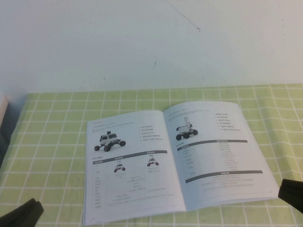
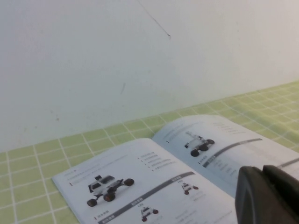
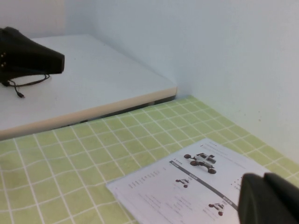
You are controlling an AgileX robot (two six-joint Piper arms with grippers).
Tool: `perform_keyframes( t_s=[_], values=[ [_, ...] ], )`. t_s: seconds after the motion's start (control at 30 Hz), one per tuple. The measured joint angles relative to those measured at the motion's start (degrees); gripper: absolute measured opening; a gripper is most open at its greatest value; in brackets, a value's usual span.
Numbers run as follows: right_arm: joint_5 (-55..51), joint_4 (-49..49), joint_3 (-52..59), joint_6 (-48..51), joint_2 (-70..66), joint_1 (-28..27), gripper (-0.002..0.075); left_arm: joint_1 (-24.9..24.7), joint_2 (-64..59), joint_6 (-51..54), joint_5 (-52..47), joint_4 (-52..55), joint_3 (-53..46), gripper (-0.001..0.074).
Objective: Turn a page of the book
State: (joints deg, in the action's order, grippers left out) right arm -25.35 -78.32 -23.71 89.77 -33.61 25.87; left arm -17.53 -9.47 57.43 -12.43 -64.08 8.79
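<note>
The book lies open and flat on the green checked cloth. Its left page shows a white wheeled robot photo and a table. The right page shows a smaller robot photo and dark-headed tables. My left gripper is raised at the near left corner, off the book, with its fingers together and empty. My right gripper is at the right edge, just beside the book's near right corner, shut and empty. The book also shows in the left wrist view and the right wrist view, beyond the grippers.
A white wall stands behind the table. In the right wrist view a white slab lies beyond the cloth's edge, with a thin cable on it and my left gripper in front of it. A pale edge shows at the far left.
</note>
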Motion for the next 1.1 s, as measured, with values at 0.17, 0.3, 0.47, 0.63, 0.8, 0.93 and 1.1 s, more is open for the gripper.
perform_keyframes(
  t_s=[0.17,0.3,0.47,0.63,0.8,0.93,1.1],
  values=[
    [0.0,0.0,0.1,-0.1,0.0,0.0,-0.0004,0.0,0.0,-0.1,-5.0,0.4,0.0,-0.0004],
    [-0.1,0.0,0.3,-0.6,0.0,0.0,-0.0004,0.0,0.0,-0.4,-8.4,0.6,0.0,-0.0004],
    [1.7,1.1,1.1,-0.1,0.0,0.0,-0.0004,0.0,0.0,-0.5,-12.5,0.8,0.0,-0.0004],
    [16.0,2.7,1.4,7.5,2.9,0.0,-0.0004,0.0,0.0,-0.5,-16.4,1.0,0.0,-0.0004],
    [25.7,2.4,1.7,12.2,9.6,0.0,-0.0004,0.0,0.0,-0.5,-20.0,1.3,-0.1,-0.0004],
    [30.9,9.7,6.5,7.0,14.8,-1.2,-0.0004,0.0,0.0,-0.7,-22.2,1.5,-0.1,-0.0004],
    [28.0,35.1,13.5,-21.4,20.1,-12.0,-0.0004,0.0,0.0,-0.7,-23.9,1.7,-0.1,-0.0004]
  ],
)
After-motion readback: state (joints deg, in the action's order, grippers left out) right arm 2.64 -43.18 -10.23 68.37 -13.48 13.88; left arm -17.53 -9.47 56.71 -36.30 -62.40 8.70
